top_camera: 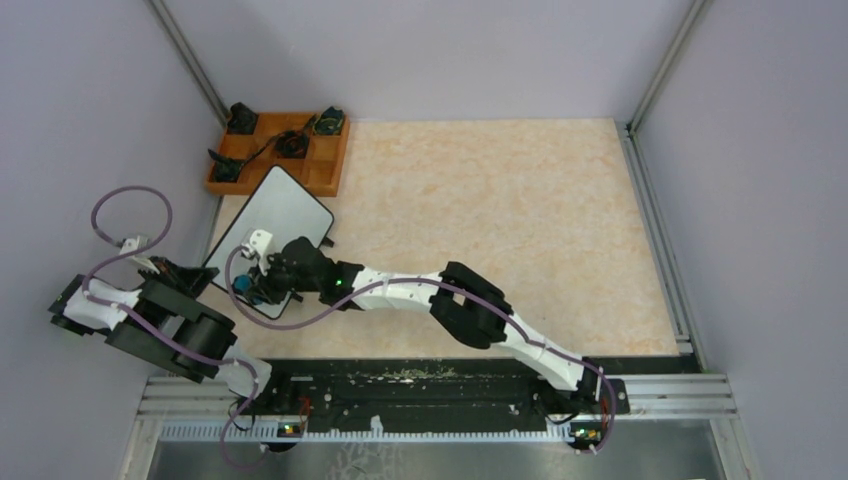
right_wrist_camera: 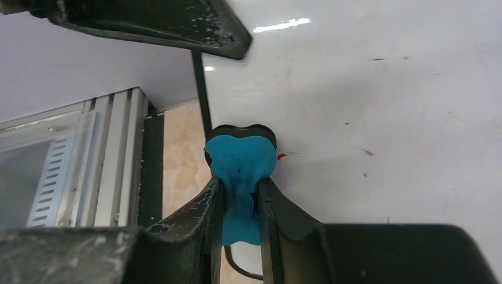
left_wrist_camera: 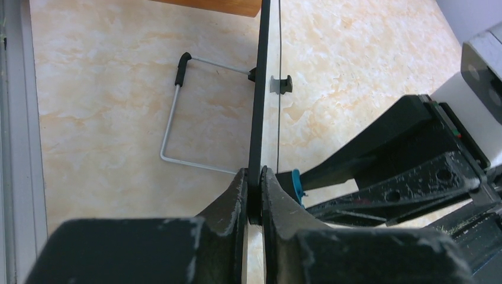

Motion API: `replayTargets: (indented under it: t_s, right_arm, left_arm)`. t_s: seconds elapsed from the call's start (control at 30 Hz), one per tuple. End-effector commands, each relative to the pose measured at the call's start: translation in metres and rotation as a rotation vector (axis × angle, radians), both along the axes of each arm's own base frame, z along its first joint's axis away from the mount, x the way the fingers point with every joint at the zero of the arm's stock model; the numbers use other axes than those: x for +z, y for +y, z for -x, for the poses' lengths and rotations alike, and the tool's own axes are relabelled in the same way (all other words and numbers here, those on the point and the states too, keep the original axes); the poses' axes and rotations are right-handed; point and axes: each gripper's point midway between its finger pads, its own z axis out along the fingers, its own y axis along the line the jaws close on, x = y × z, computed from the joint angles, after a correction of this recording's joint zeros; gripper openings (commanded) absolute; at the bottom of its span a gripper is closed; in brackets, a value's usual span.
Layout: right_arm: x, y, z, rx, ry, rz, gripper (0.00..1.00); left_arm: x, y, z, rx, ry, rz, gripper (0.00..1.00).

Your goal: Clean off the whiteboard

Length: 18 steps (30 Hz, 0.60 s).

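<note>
The whiteboard (top_camera: 288, 208) stands tilted at the table's left, propped on a wire stand (left_wrist_camera: 171, 125). My left gripper (top_camera: 207, 277) is shut on its near black edge (left_wrist_camera: 258, 89), jaws clamped either side in the left wrist view (left_wrist_camera: 254, 190). My right gripper (top_camera: 256, 291) is shut on a blue eraser (right_wrist_camera: 239, 161) and presses it against the board's white face (right_wrist_camera: 367, 89) near the lower left corner. A small red mark (right_wrist_camera: 286, 155) shows just right of the eraser. The eraser also shows in the left wrist view (left_wrist_camera: 298, 184).
An orange compartmented wooden tray (top_camera: 324, 166) with black parts and cables stands behind the board at the back left. The left wall and a metal rail (right_wrist_camera: 95, 160) are close to the board. The table stretches to the right.
</note>
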Motion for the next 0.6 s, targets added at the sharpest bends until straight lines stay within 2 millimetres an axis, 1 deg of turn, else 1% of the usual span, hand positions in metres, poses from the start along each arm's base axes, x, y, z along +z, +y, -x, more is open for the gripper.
replayTargets:
  t_s: [0.0,0.13,0.3,0.43,0.57]
  right_arm:
    - [0.051,0.008,0.009,0.017,-0.034,-0.097,0.0]
    - [0.043,0.01,0.0,-0.015,-0.067,-0.067,0.0]
    - [0.037,0.009,-0.018,-0.049,-0.08,-0.048,0.0]
    - [0.031,0.005,-0.041,-0.085,-0.076,-0.04,0.0]
    - [0.023,-0.004,-0.068,-0.127,-0.072,-0.026,0.0]
  left_arm:
    - [-0.011,0.005,0.003,-0.037,0.019,-0.108,0.0]
    - [-0.014,0.005,0.004,-0.04,0.024,-0.104,0.0]
    - [-0.016,0.003,0.004,-0.044,0.025,-0.099,0.0]
    - [-0.016,0.004,0.004,-0.044,0.025,-0.101,0.0]
    - [-0.016,0.003,0.004,-0.043,0.023,-0.098,0.0]
